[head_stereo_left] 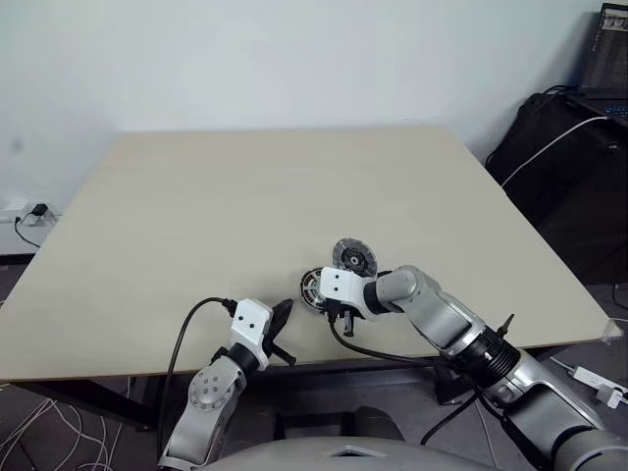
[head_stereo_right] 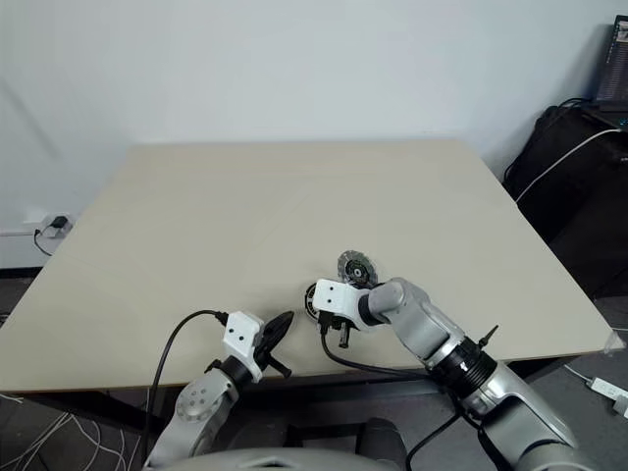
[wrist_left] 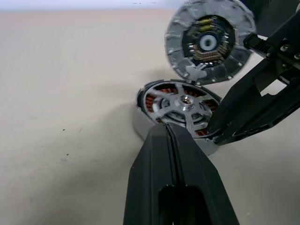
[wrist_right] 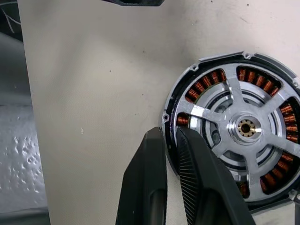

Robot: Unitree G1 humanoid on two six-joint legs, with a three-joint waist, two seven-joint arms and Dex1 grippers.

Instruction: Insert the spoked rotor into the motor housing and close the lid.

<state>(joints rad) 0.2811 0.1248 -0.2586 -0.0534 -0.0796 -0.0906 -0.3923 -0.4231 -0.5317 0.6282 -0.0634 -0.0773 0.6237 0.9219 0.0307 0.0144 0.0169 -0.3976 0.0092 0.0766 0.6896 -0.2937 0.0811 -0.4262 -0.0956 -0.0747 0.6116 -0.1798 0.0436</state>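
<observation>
The motor housing (wrist_right: 208, 78), a flat disc with copper windings, lies near the table's front edge. The silvery spoked rotor (wrist_right: 246, 127) sits inside it, hub at the centre. My right gripper (wrist_right: 168, 133) comes in from the right with its fingers closed on the housing's rim, one outside and one inside. The lid (wrist_left: 208, 42) stands tilted up just beyond the housing (head_stereo_left: 313, 287), ribbed rim and dark centre facing my left wrist camera. My left gripper (wrist_left: 167, 129) is shut with nothing in it, and its tip points at the housing's near edge from the left.
The pale table (head_stereo_left: 245, 196) stretches away behind the parts. A black cable (head_stereo_left: 186, 334) loops off my left arm over the front edge. A black bag (head_stereo_left: 559, 167) stands off the table's right side.
</observation>
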